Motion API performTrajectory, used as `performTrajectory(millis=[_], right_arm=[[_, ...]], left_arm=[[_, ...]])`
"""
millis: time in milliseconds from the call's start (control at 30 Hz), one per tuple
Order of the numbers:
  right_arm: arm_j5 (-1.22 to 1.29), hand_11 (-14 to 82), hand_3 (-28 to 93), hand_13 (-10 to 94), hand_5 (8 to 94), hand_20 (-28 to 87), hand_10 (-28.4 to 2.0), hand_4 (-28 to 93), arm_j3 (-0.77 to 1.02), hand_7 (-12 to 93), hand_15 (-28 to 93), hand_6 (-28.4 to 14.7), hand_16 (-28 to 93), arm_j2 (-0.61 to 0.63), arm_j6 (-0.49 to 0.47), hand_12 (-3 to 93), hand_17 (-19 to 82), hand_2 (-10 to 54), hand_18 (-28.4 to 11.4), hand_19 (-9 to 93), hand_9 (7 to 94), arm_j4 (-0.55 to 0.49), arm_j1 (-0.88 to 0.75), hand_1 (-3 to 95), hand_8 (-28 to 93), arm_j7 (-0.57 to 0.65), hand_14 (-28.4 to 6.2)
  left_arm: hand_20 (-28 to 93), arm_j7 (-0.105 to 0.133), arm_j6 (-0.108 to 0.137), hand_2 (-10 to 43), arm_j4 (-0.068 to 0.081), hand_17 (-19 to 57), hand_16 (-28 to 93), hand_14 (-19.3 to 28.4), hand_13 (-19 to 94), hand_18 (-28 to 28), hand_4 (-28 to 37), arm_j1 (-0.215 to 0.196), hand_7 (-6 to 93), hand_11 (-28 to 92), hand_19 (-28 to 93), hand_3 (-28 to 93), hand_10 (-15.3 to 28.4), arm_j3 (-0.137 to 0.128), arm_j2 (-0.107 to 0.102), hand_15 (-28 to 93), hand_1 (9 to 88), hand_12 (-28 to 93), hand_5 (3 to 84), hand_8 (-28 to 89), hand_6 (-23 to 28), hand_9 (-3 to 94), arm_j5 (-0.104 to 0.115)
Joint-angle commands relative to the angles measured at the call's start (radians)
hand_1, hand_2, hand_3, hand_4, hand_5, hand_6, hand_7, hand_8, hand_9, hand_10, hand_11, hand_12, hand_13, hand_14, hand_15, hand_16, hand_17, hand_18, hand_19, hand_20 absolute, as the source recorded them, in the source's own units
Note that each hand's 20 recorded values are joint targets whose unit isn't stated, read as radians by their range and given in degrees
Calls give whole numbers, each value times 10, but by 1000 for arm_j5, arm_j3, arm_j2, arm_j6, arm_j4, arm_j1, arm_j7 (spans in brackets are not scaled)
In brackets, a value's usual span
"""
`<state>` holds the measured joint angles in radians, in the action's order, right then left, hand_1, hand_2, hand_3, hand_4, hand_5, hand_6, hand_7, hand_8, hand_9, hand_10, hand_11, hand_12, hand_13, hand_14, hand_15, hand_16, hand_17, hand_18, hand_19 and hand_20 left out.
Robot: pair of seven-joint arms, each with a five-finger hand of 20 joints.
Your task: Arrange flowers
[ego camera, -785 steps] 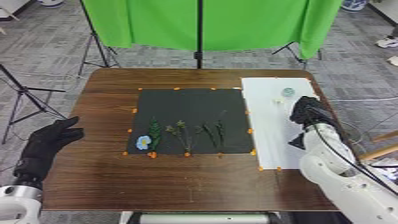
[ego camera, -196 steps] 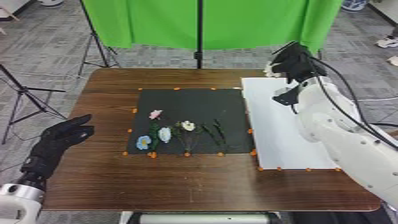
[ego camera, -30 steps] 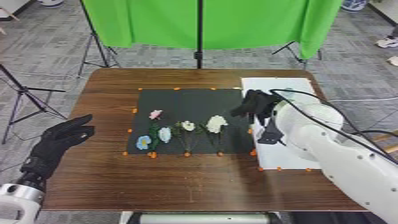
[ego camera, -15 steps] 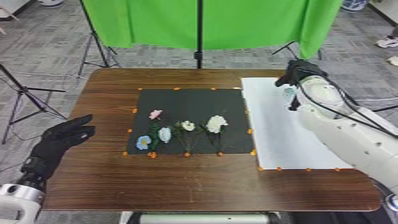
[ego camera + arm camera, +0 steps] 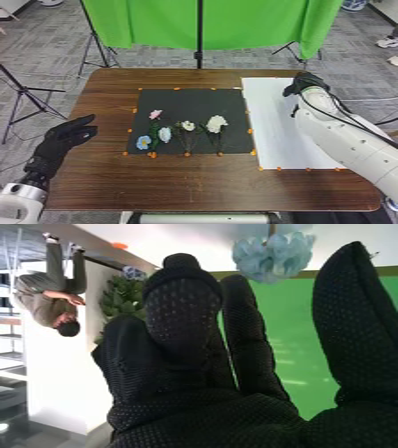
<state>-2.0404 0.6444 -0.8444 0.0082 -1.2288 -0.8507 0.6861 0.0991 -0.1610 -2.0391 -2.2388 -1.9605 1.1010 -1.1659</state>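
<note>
Likely at pickup stage, with right hand (image 5: 222, 419) spread and empty; should next pinch pale blue flower (image 5: 271, 259) just beyond the hand.

Covering part of the white rectangular sheet (image 5: 280, 135) beneath the black-gloved right hand (image 5: 305, 82). Leaving in view the thin brown stem (image 5: 272, 230) of the pale-blue, layered-petal flower (image 5: 274, 259) beyond its fingers (image 5: 182, 309). Partly hiding the green leafy plant (image 5: 120, 299) behind the same hand.
</note>
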Motion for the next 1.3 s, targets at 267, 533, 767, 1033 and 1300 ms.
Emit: performTrajectory(millis=[267,533,767,1033,1300], right_arm=[[27,158,666,828,500,520,-174,-146,-18,133,610,-12,312,-43,46,220,550,-95,-169,932,620,23,2,351,-75,-30,-53],[6,177,679,837,546,515,-155,-163,-64,172,615,14,312,-49,133,218,555,-95,-164,932,644,40,-8,430,-95,-38,-44],[27,83,592,880,741,543,-86,-190,-65,235,632,9,327,-23,258,380,596,-95,-150,932,826,-13,-42,623,42,-55,-19],[222,84,594,892,778,548,-89,-186,139,231,632,3,328,72,281,397,608,-95,-148,932,863,-378,-223,635,60,-61,-17],[142,81,593,895,779,551,-94,-181,229,223,630,0,330,59,266,400,612,-95,-148,932,863,-619,-430,636,71,-112,-15]], left_arm=[[156,-2,-16,-78,15,47,-8,180,371,155,-83,6,83,144,121,651,138,11,6,129,355,105,424,-58,42,451,-3],[156,1,-16,-78,20,47,-9,180,371,154,-85,13,83,144,121,650,138,14,7,129,355,105,425,-59,42,451,-4],[156,1,-15,-78,16,47,-8,180,370,154,-85,9,84,145,120,652,138,12,10,129,356,105,425,-59,41,451,-5],[156,3,-7,-76,7,46,-8,180,371,155,-85,-7,84,144,120,650,137,-6,6,130,356,105,425,-59,43,451,-3],[156,-4,-16,-77,11,46,-8,180,370,155,-85,4,83,144,121,651,137,1,2,131,356,105,426,-59,44,451,-6]])
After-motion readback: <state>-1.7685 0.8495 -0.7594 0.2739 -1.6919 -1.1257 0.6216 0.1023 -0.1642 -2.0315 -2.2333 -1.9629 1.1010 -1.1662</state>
